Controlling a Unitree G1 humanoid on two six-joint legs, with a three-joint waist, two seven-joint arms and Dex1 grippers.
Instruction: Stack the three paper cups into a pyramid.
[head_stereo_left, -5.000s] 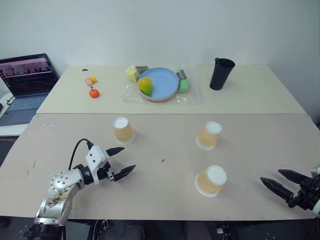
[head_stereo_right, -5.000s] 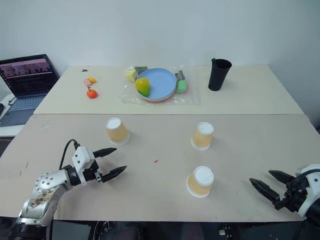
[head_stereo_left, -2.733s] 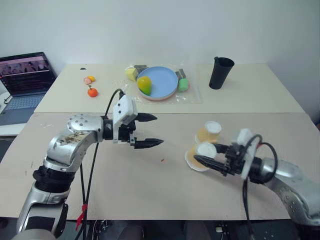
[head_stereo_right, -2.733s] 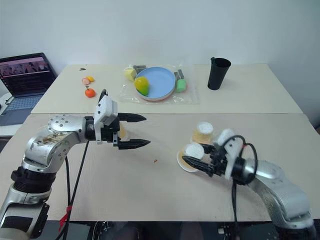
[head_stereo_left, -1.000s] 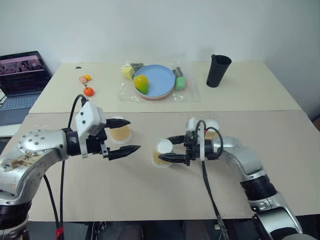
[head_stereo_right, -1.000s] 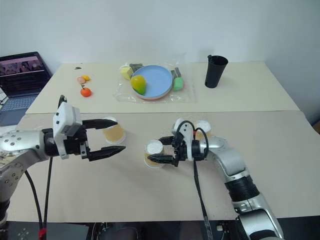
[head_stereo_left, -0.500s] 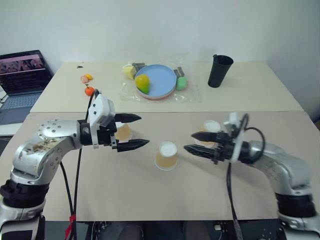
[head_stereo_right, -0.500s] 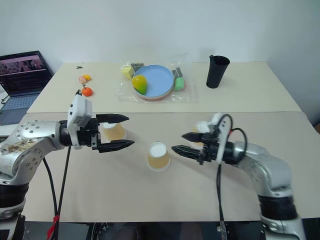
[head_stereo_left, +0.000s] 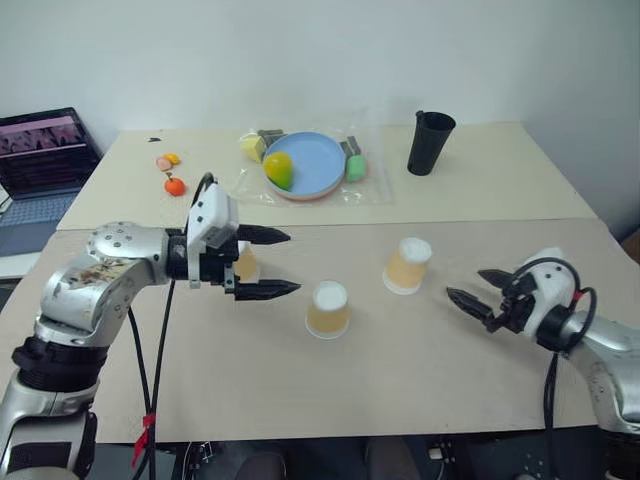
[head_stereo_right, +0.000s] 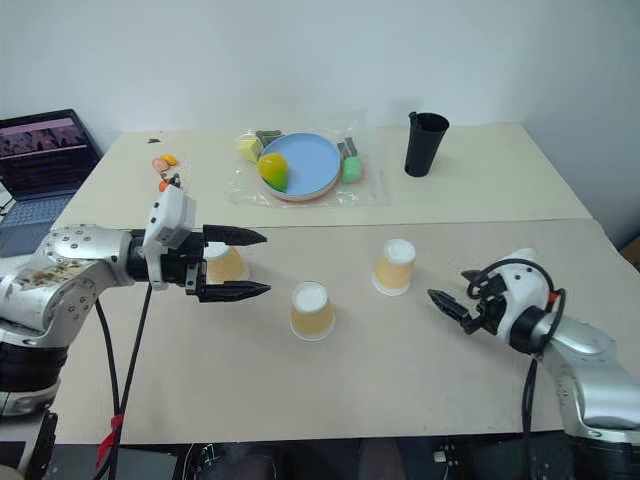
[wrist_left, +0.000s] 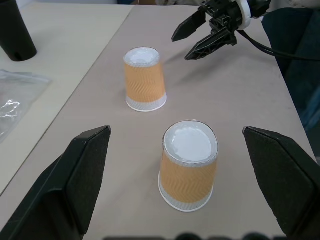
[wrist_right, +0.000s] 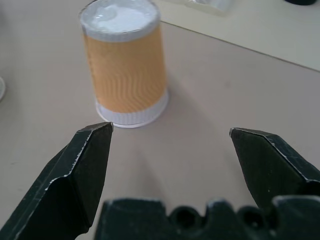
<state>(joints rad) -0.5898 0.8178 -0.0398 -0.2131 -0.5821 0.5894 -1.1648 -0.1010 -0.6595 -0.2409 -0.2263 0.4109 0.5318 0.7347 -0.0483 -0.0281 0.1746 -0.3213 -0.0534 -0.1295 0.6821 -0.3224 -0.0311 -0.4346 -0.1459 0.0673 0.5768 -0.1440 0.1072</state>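
Backing away to the right, the right gripper (head_stereo_left: 481, 290) has left one pale orange-tan paper cup (head_stereo_left: 329, 309) mid-table; another (head_stereo_left: 408, 265) stands upside down between them, nearest it. Both grippers gape empty, the left gripper (head_stereo_left: 270, 264) in front of the third cup (head_stereo_right: 226, 265).

bare table (head_stereo_left: 420, 350) between separated cups (head_stereo_left: 329, 309)

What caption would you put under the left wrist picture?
Two upside-down paper cups, near and far, stand apart between the open left gripper, facing the open right gripper.
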